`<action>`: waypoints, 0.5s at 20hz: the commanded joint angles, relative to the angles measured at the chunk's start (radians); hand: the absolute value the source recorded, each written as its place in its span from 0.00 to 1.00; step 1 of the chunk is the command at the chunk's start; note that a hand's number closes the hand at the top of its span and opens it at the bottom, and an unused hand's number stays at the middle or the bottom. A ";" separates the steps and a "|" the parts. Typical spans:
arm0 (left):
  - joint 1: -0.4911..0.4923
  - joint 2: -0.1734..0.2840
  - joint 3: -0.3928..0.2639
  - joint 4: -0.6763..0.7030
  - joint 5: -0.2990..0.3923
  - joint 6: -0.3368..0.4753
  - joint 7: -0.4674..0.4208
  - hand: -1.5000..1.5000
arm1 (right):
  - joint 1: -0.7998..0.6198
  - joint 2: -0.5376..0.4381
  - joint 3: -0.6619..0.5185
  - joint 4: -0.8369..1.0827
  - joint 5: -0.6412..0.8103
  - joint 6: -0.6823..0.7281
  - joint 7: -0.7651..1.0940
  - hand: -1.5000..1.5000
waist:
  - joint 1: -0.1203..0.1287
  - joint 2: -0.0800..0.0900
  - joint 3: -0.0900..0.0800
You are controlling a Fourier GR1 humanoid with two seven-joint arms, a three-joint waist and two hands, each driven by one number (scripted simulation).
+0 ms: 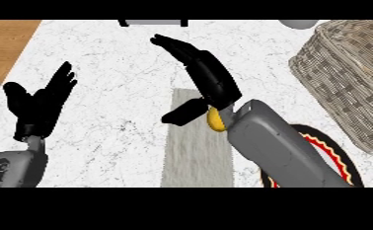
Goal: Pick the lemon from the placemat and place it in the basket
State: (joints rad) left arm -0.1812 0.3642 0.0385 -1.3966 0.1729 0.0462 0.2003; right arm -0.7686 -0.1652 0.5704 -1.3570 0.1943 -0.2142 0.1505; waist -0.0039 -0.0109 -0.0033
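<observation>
Nearest me, my right forearm [280,145] rises from the lower edge and crosses over a black plate with a red and yellow rim [336,157] at the near right. Its right hand [207,78] hangs above the far end of the grey placemat [197,160], fingers stretched straight toward the far left and the thumb dropped down on the left side. The lemon [215,119] shows as a yellow sliver just under the wrist, beside the thumb; I cannot tell whether it sits on the mat or touches the palm, but nothing is curled round it, so I judge the pick not yet made. Everything is left to do: close on the fruit, lift it, carry it right and far to the wicker basket [339,76], which stands well apart at the right edge, and let go inside. My left hand [40,103] rests open at the left edge, fingers up, holding nothing.
</observation>
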 commanded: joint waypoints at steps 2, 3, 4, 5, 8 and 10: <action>0.007 0.004 0.013 0.002 0.010 -0.002 0.013 0.50 | -0.160 -0.120 0.038 0.004 0.140 0.111 0.356 0.00 | -0.023 -0.015 -0.003; -0.024 0.011 0.013 0.001 0.010 0.002 0.043 0.50 | -0.195 -0.175 0.041 0.061 0.170 0.161 0.375 0.00 | -0.024 -0.011 -0.003; 0.001 0.013 0.015 0.004 0.006 -0.007 0.012 0.50 | -0.233 -0.212 0.011 0.055 0.165 0.202 0.433 0.00 | -0.022 -0.011 -0.003; -0.009 0.028 0.019 0.002 0.012 -0.018 0.034 0.50 | -0.264 -0.198 0.023 0.029 0.178 0.227 0.522 0.00 | -0.024 -0.014 -0.002; 0.037 -0.001 0.014 0.014 0.000 -0.013 -0.031 0.50 | -0.326 -0.237 -0.039 -0.051 0.107 0.373 0.686 0.00 | -0.019 -0.005 0.000; -0.019 0.019 0.026 0.024 0.008 -0.019 0.020 0.50 | -0.368 -0.271 -0.086 -0.065 0.009 0.517 0.720 0.00 | -0.019 0.000 0.002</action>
State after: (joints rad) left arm -0.1755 0.3748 0.0540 -1.3871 0.1768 0.0334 0.2028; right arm -1.0612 -0.3788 0.5343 -1.3707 0.2778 0.1233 0.7191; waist -0.0200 -0.0158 -0.0033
